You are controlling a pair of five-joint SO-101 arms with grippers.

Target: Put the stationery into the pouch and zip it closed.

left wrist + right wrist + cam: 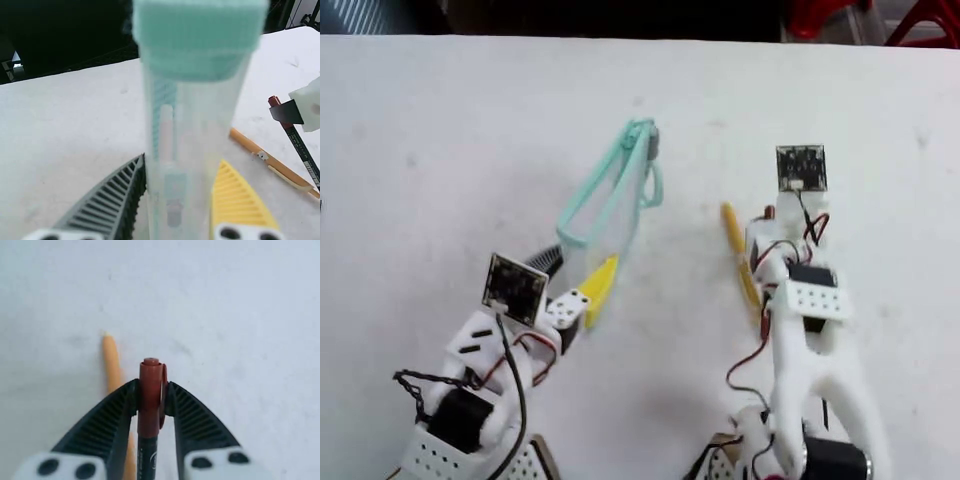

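My right claw (151, 386) is closed on a brown-capped pen (150, 372), gripping it at the cap, cap end pointing toward the far side of the tabletop (440, 130). My left claw (585, 256) is clamped on the near end of the clear, mint-trimmed pouch (610, 195), which runs from it toward the far right. I cannot tell whether its far end rests on the tabletop. An orange pen (735, 240) lies flat just left of the right claw, between it and the pouch. I judge the step in hand to be carrying the gripped pen to the pouch and inserting it. Procedure: raise the pen above the orange pen, swing left, and align the barrel with the mint-edged opening before descending. Feed it in lengthwise and release only when most of the barrel is inside. Hold the left claw firm, since the thin wall is likely to buckle under a sideways push. A pale, slender item shows through the pouch wall, and I cannot identify it; enter beside it to avoid jamming. A cap-end grip may let the pen pivot, so move slowly.
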